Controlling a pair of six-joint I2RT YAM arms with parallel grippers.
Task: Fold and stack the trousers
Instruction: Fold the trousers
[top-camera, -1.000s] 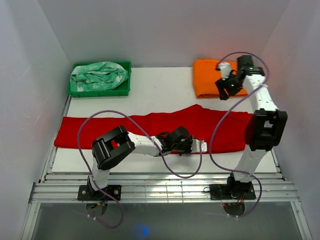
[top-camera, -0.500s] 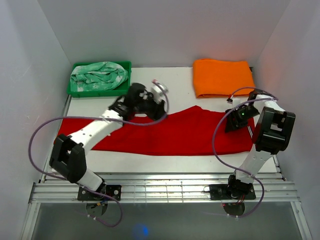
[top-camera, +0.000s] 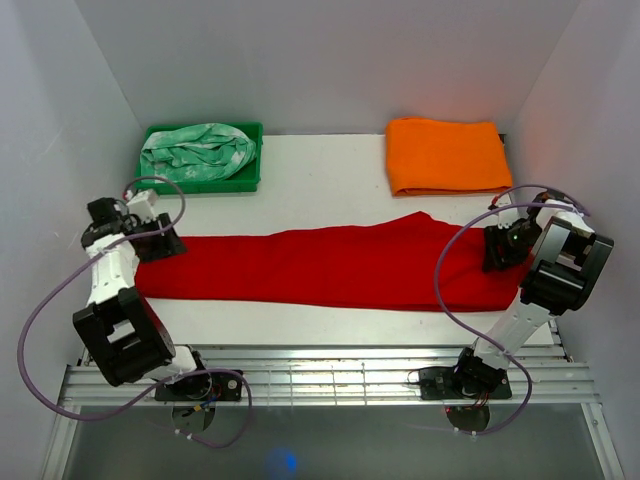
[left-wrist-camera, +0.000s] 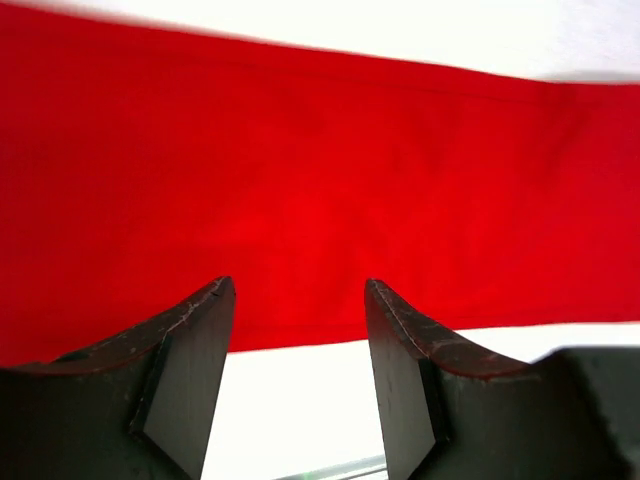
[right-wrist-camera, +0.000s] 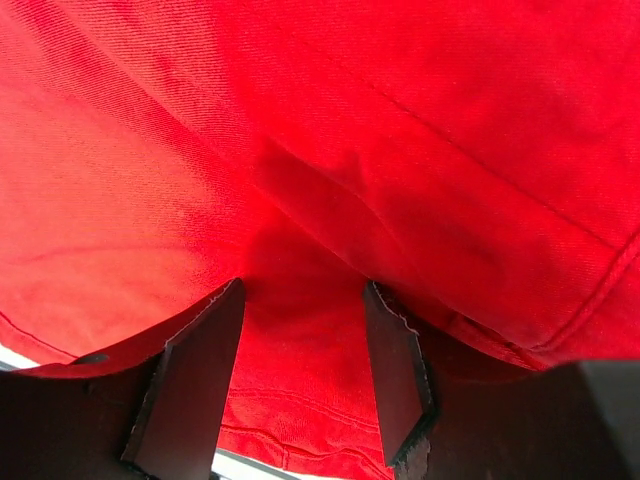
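While the red trousers (top-camera: 320, 268) lie stretched out flat on the white table (top-camera: 330, 195), reaching from its left side to its right, one arm stands at each end of them. The cloth is narrow at the left and broader toward the right, where its far edge rises to a low peak.

At the left end is the left gripper (top-camera: 158, 245), raised above the table. In the left wrist view its two dark fingers (left-wrist-camera: 190, 370) stand apart with nothing between them. Bare white table shows under the tips, and the near edge of the red cloth lies just beyond them, so this tool is released.

At the right end, the right gripper (top-camera: 497, 250) is close over the trousers. The right wrist view shows its fingers (right-wrist-camera: 195, 380) parted as well. Creased red fabric and a seam fill the view behind them, and no fold is pinched between the pads.

A folded orange cloth (top-camera: 445, 155) lies at the far right, apart from the trousers. At the far left, a green tray (top-camera: 200, 186) holds a crumpled mint green and white patterned cloth (top-camera: 195, 152).
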